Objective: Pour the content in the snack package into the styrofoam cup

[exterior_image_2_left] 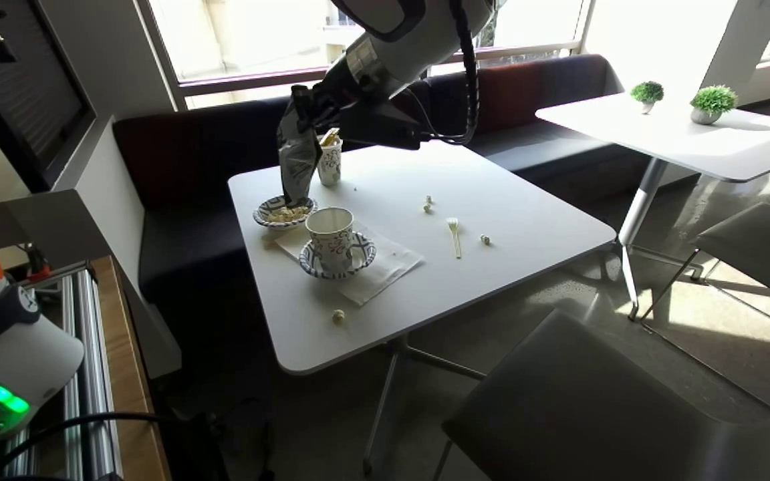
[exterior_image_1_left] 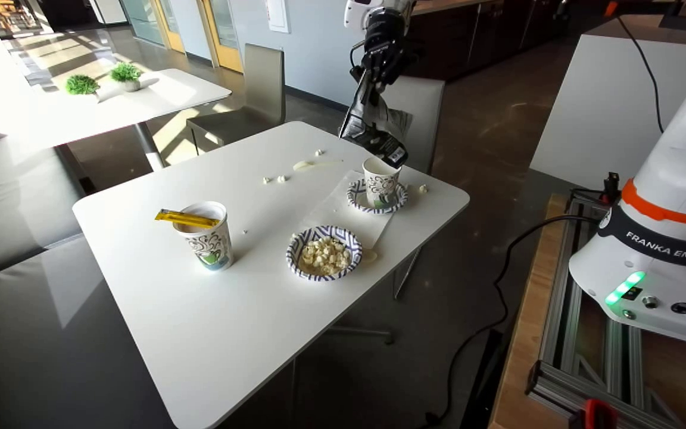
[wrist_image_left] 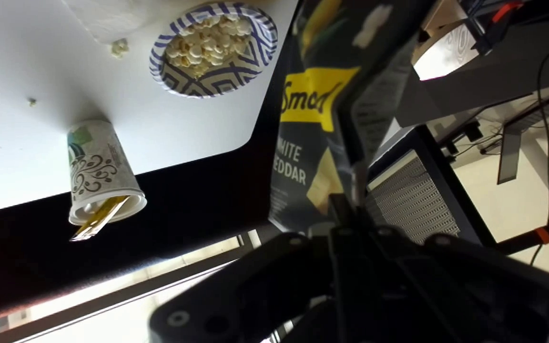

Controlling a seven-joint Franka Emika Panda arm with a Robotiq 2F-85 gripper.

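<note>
My gripper [wrist_image_left: 350,209] is shut on the snack package [wrist_image_left: 298,138], a black and silvery foil pouch with yellow print. In both exterior views the package [exterior_image_1_left: 373,128] [exterior_image_2_left: 298,164] hangs tilted downward from my gripper [exterior_image_1_left: 373,80] [exterior_image_2_left: 306,113]. A white cup with a swirl pattern [exterior_image_1_left: 380,186] stands upright in a blue-and-white paper bowl [exterior_image_1_left: 355,201]. In an exterior view the package's lower end overlaps the cup's far rim. In another view angle the package is behind and to the side of the cup [exterior_image_2_left: 330,230]. The package's mouth and the cup's inside bottom are hidden.
A paper bowl of popcorn [exterior_image_1_left: 325,253] stands near the table edge. A second patterned cup [exterior_image_1_left: 209,238] holds a yellow packet [exterior_image_1_left: 188,218]. A napkin [exterior_image_2_left: 385,267], a fork [exterior_image_2_left: 454,237] and loose popcorn pieces [exterior_image_2_left: 338,316] lie on the white table [exterior_image_1_left: 230,333].
</note>
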